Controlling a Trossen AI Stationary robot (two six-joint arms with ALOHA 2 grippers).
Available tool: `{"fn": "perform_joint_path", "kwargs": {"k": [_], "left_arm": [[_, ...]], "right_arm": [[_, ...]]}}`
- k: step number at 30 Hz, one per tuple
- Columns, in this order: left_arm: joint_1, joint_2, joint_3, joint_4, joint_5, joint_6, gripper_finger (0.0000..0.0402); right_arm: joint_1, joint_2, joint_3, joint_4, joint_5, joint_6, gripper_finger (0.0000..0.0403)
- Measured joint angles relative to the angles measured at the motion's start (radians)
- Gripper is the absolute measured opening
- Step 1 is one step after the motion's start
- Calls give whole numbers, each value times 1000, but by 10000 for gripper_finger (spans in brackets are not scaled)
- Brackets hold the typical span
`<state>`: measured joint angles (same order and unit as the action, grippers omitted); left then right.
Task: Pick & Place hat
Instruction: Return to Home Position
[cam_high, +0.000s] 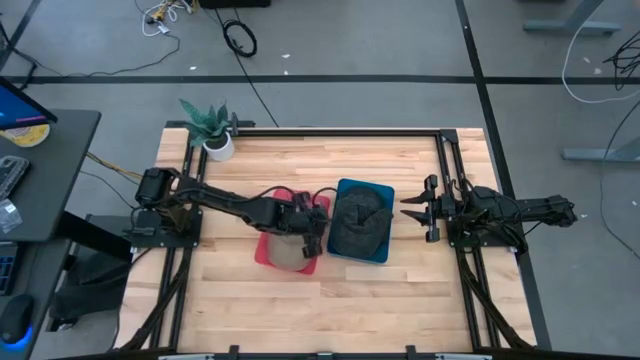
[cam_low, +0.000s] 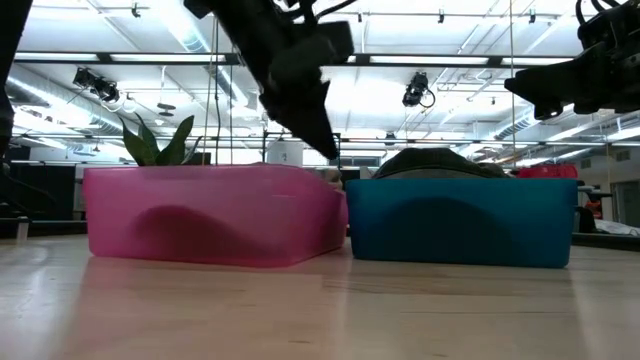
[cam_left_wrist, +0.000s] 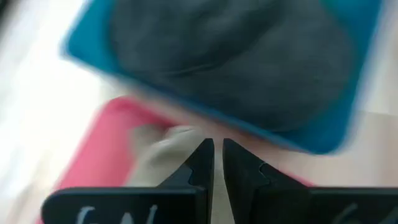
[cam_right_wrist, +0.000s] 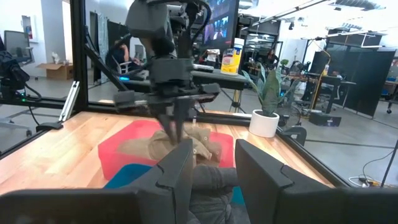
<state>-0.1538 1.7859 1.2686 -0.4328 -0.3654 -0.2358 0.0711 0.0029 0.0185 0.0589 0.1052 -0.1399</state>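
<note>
A dark grey hat (cam_high: 358, 222) lies in the blue bin (cam_high: 383, 190), its crown rising above the bin wall (cam_low: 440, 160). A beige hat (cam_right_wrist: 186, 146) lies in the pink bin (cam_high: 265, 250), which stands against the blue bin's left side. My left gripper (cam_high: 318, 240) hangs above the pink bin's right side, fingers pointing down over the beige hat and shut with only a slit between them (cam_left_wrist: 217, 152). In the low view it (cam_low: 328, 148) stands clear above the bin rim. My right gripper (cam_high: 413, 212) waits open just right of the blue bin, raised and level (cam_right_wrist: 214, 162).
A potted plant (cam_high: 212, 128) stands at the table's far left corner. Black frame rails run along the table's left, right and far edges. Bare wood lies on the near side of both bins.
</note>
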Motion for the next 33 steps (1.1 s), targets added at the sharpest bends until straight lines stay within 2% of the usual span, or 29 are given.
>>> {"fn": "perform_joint_path", "kwargs": {"k": [3,5,16,28,33], "left_arm": [[-9,0,0,46,155,79,39],[-17,0,0,86,207,113,39],[-29,-2,0,142,210,203,39],[52,-28,0,89,335,234,39],[47,-36,0,78,341,247,39]], "right_arm": [[0,0,0,0,0,0,123],[0,0,0,0,0,0,123],[0,0,0,0,0,0,123],[0,0,0,0,0,0,123],[0,0,0,-1,0,0,123]]}}
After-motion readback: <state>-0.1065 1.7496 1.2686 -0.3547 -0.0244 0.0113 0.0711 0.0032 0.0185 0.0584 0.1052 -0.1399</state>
